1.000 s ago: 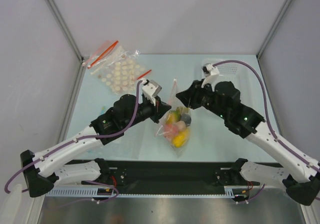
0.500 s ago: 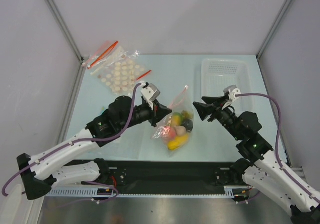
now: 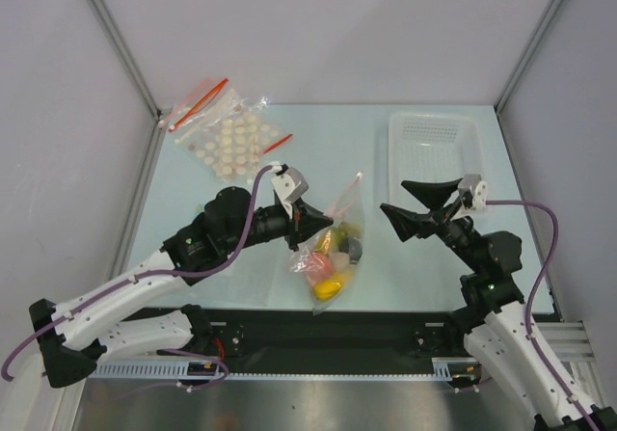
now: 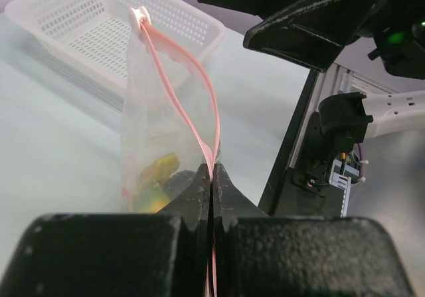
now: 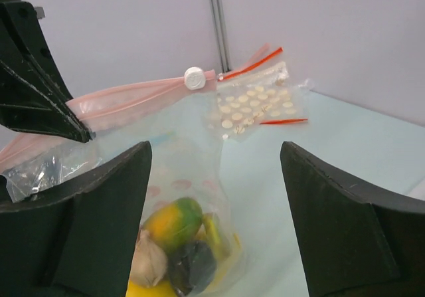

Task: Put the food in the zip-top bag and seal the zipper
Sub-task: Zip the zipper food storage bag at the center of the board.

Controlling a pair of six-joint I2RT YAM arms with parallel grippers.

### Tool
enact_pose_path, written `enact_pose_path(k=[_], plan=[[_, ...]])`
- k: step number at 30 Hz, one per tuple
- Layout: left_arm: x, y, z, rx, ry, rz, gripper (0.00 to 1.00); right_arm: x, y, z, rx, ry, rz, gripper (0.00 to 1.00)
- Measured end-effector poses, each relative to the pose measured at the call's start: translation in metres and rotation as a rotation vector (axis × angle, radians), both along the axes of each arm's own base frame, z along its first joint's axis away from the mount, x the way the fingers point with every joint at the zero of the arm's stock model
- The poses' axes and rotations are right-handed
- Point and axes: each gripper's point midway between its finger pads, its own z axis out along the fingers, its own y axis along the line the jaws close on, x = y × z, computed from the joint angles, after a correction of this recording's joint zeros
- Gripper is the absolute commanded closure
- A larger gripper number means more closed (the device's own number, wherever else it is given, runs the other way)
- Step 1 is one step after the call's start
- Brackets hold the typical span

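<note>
The zip-top bag (image 3: 339, 221) hangs from my left gripper (image 3: 323, 225), which is shut on the pink zipper (image 4: 207, 121) near one end. A white slider (image 5: 194, 78) sits at the far end of the strip. The food (image 3: 326, 267) lies bunched in the bag's bottom: a green-yellow mango (image 5: 172, 222), a dark purple piece (image 5: 192, 265), a beige piece (image 5: 146, 260) and yellow banana (image 5: 143, 289). My right gripper (image 3: 393, 197) stands open to the right of the bag, apart from it, with nothing between its fingers (image 5: 99, 210).
A white perforated basket (image 3: 434, 142) stands at the back right, behind my right gripper. A clear bag of cream discs (image 3: 227, 140) with red strips lies at the back left. The grey side walls close in the table.
My right gripper has let go of the bag's top, opened wide and drawn back to the right. The left gripper has kept its hold, and the bag has swung slightly nearer.
</note>
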Motion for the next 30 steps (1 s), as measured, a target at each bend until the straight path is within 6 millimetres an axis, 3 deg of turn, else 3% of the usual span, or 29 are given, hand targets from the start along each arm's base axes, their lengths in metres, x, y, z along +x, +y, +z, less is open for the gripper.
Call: enact_pose_path(k=[5,8,13,20,30], plan=[[-0.001,-0.001,-0.001,0.004,-0.006,-0.012,1.0,0.012,-0.015,-0.007,0.079,0.018,0.055,0.16],[-0.007,-0.003,0.001,-0.005,-0.008,-0.046,1.0,0.013,-0.012,-0.013,0.111,0.049,0.141,0.17],[-0.019,-0.008,0.005,-0.028,-0.014,-0.125,1.0,-0.001,-0.002,-0.013,0.132,0.051,0.285,0.19],[-0.034,-0.013,0.009,-0.054,-0.018,-0.219,1.0,-0.034,0.003,0.004,0.108,-0.054,0.39,0.2],[-0.064,-0.013,0.026,-0.124,-0.054,-0.367,1.0,-0.048,0.005,0.006,0.092,-0.067,0.439,0.19]])
